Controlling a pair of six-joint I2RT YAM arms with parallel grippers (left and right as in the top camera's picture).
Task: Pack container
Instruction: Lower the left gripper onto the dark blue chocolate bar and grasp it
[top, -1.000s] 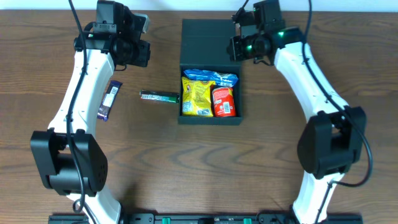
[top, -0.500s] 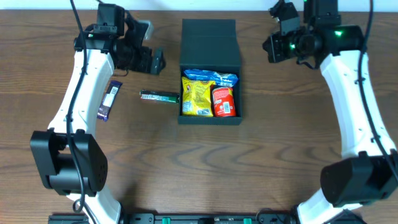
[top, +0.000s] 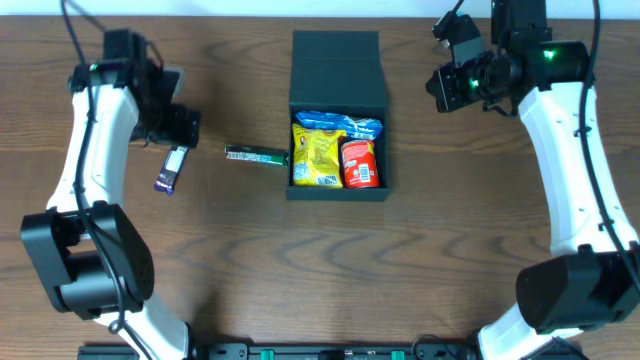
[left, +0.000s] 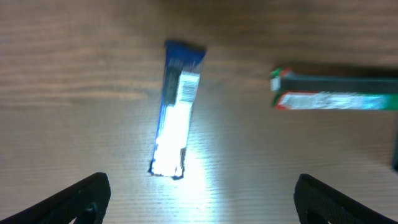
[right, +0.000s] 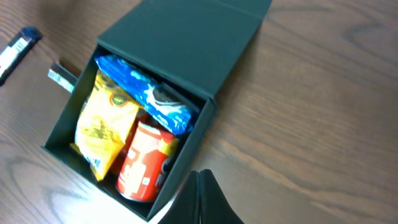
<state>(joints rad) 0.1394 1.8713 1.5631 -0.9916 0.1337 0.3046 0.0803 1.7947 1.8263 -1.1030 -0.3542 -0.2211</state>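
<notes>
The container (top: 337, 55) is a black box lying open mid-table, its lid flap folded back. Inside lie a yellow packet (top: 315, 155), a blue packet (top: 340, 124) and a red can (top: 360, 163). Just left of the box a green bar (top: 255, 155) rests on the table, and further left a blue bar (top: 172, 168). My left gripper (top: 178, 130) hovers open over the blue bar (left: 177, 106), holding nothing, with the green bar (left: 336, 93) off to its right. My right gripper (top: 447, 88) is shut and empty, up right of the container (right: 186, 37).
Brown wooden table (top: 300, 270) all round. The table's far edge runs just behind the container lid. Both arm bases stand at the near edge.
My left arm swung left, away from the box, to above the blue bar, and its jaws opened wide. My right arm pulled back to the right from the lid.
</notes>
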